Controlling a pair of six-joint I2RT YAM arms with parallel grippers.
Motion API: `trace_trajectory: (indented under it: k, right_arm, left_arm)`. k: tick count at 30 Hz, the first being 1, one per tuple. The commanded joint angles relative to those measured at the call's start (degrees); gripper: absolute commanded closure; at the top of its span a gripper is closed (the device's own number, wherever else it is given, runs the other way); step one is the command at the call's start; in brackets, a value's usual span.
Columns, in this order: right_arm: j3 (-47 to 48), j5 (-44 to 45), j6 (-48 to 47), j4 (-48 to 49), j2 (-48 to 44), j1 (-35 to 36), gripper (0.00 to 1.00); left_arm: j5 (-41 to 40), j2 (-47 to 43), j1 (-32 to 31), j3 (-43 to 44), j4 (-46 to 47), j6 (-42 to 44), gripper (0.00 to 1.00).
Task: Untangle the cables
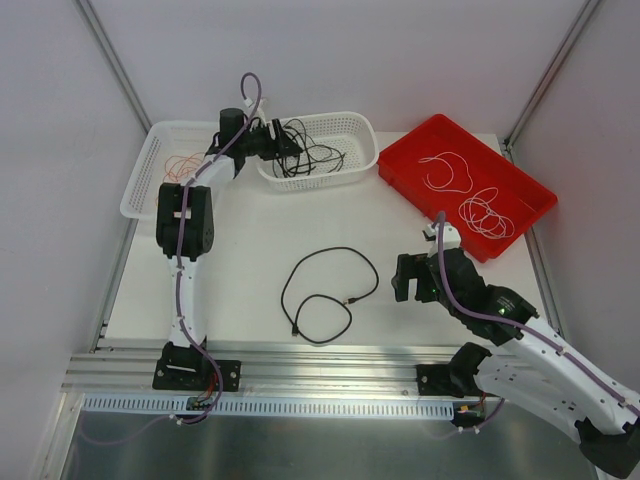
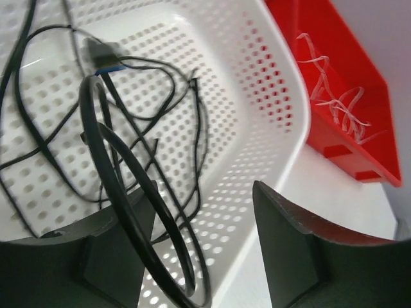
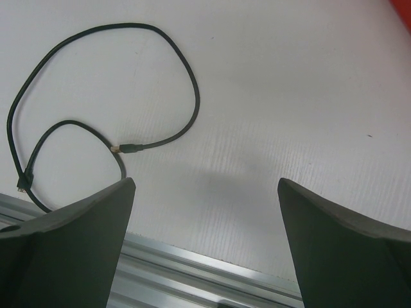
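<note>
Although the left arm hides part of it, the white counter [image 1: 250,225] fills most of the overhead view. At upper right sits a red plastic tray [image 1: 410,160], at upper centre a white perforated basket [image 1: 362,145], and at upper left a second white basket [image 1: 145,185], half covered by the arm.

The left claw [image 2: 204,199] hangs in the centre basket with its fingers spread, pinching nothing. The right claw [image 3: 205,186] is wide apart and empty above the counter, its fingers fully in view.

- **Tangled black cords** [image 2: 128,167] fill the centre basket, and one lies across the left claw's finger.
- **A loose black cable** [image 1: 332,249] loops at lower centre.
- **Thin white wires** [image 1: 487,215] lie in the tray.
- **Faint red-orange wires** [image 1: 180,165] in the left basket are hard to make out.
</note>
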Motion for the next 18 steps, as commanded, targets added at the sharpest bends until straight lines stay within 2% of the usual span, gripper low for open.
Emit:
trace_trajectory:
  k: [1, 6, 8, 10, 11, 15, 17, 18]
  right_arm:
    - [-0.2, -0.4, 0.4, 1.9, 0.1, 0.2, 0.02]
    - [-0.1, -0.6, 0.7, 1.7, -0.2, 0.2, 0.02]
    - [-0.1, -0.6, 0.9, 1.5, -0.4, 0.2, 0.02]
    - [-0.2, -0.8, 1.3, 1.5, -0.7, 0.2, 0.02]
    - [-0.2, -0.8, 1.3, 1.6, -0.7, 0.2, 0.01]
    - [-0.1, -1.0, 1.7, 1.4, -0.8, 0.2, 0.01]
    - [-0.1, -1.1, 1.9, 1.2, -0.9, 0.2, 0.01]
    - [-0.1, -1.2, 1.8, 1.2, -0.9, 0.2, 0.01]
  left_arm:
    - [-8.9, -6.4, -0.2, -2.4, -3.2, 5.1, 0.38]
    - [-18.4, -10.4, -0.2, -5.9, -5.4, 7.5, 0.30]
    - [-20.6, -11.3, -0.3, -6.4, -6.5, 7.6, 0.30]
    - [-23.2, -11.7, -0.3, -6.3, -7.2, 7.5, 0.37]
    - [-23.6, -11.7, -0.4, -6.2, -7.5, 7.4, 0.44]
    - [-23.5, -11.2, -0.8, -5.4, -7.9, 6.7, 0.55]
    - [-22.7, -10.6, -1.3, -4.7, -7.9, 5.7, 0.64]
    - [-22.5, -10.4, -1.6, -4.4, -8.0, 5.4, 0.72]
